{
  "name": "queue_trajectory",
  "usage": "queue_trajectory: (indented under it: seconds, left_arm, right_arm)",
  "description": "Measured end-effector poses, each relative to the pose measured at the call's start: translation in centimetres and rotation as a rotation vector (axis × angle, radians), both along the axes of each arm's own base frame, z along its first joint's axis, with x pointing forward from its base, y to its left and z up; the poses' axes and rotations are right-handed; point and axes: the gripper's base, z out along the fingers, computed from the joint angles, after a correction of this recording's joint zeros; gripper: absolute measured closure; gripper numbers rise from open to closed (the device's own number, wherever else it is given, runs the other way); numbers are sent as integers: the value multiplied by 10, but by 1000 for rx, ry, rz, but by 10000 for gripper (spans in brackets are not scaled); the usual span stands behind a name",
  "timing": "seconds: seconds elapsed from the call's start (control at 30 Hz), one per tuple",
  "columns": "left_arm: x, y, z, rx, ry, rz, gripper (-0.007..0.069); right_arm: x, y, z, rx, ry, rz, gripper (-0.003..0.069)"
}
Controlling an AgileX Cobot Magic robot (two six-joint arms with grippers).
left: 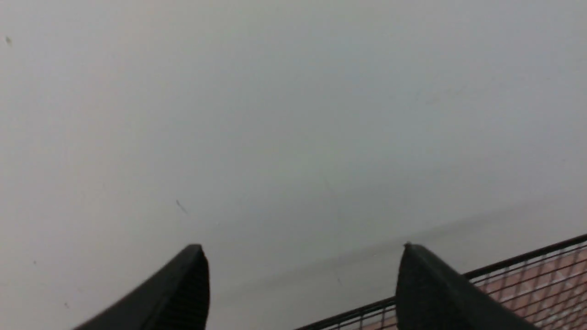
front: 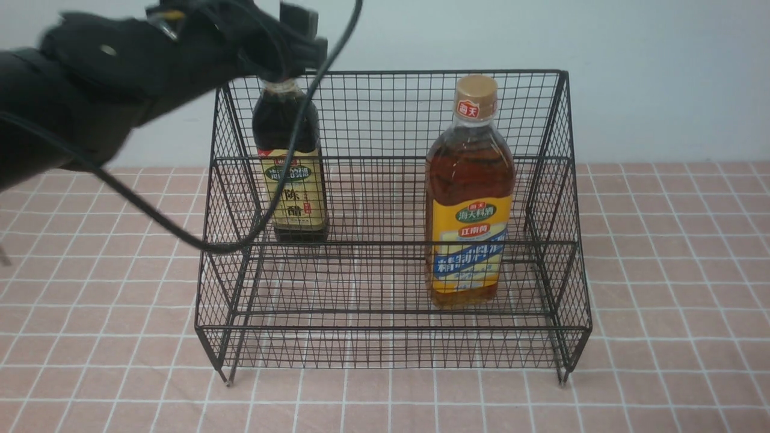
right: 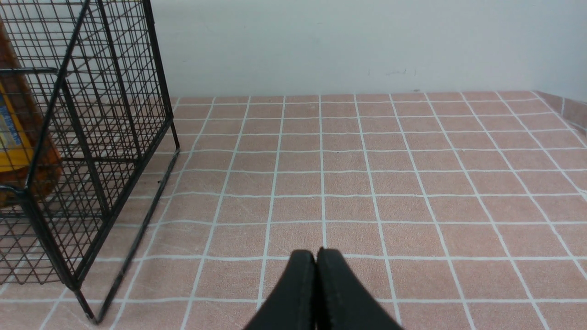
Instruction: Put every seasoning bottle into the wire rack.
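Over dark btl (front: 290,174): L gripper (front: 283,36), cable (front: 180,231).

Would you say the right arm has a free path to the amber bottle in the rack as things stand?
Probably not from the side: the rack's mesh wall stands between the shut right gripper and the amber bottle. The open top looks free.

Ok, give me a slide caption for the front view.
Both seasoning bottles stand upright in the wire rack: dark bottle upper left under the left gripper, amber bottle lower right.
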Motion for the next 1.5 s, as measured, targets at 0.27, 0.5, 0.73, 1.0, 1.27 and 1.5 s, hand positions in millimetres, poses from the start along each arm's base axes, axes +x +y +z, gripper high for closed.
queue_trajectory:
  seconds: [0.27,0.5,0.73,1.0,1.27,1.5]
  left_arm:
    - [-82,9,71,-28,-100,-220,516]
    - [-151,12,89,42,-26,-467,631]
    - [-172,28,59,124,402,-392,631]
    - [-197,46,56,68,455,-264,631]
    - [-261,73,59,-32,194,-225,631]
    - [-293,85,62,-53,97,-227,631]
  right_arm:
    - [0,0,0,0,0,0,673]
    - [0,0,0,0,0,0,673]
    - [0,0,0,0,0,0,673]
    - [0,0,0,0,0,0,673]
    - [0,0,0,0,0,0,673]
    - [0,0,0,0,0,0,673]
